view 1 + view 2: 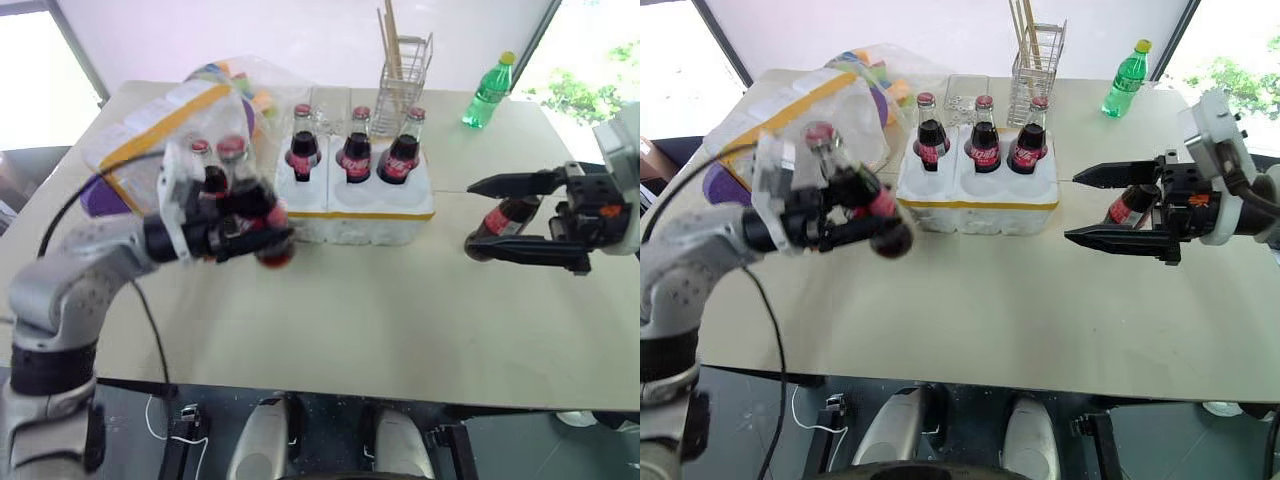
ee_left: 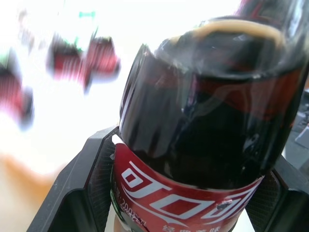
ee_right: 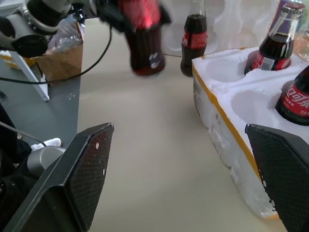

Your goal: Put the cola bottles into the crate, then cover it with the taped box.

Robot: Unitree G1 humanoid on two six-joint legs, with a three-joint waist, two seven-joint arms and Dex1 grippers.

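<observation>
Left eye view: the taped box [image 1: 165, 130] waits at the table's [image 1: 380, 320] left, the crate [image 1: 355, 205] mid-table with three cola bottles [image 1: 357, 152] in its back wells. The left gripper [image 1: 250, 232], clamped on another bottle [image 1: 262, 222], should keep it upright over an empty front well; the right gripper [image 1: 510, 215] hangs wide open, empty. It half-hides one more lying bottle [image 1: 508, 215].

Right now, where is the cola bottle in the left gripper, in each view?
Left eye: cola bottle left of the crate.
Right eye: same, left of the crate.
Left wrist: between the black fingers, bottle.
Right wrist: beyond the crate's corner.
Shared landmark: the crate.
</observation>
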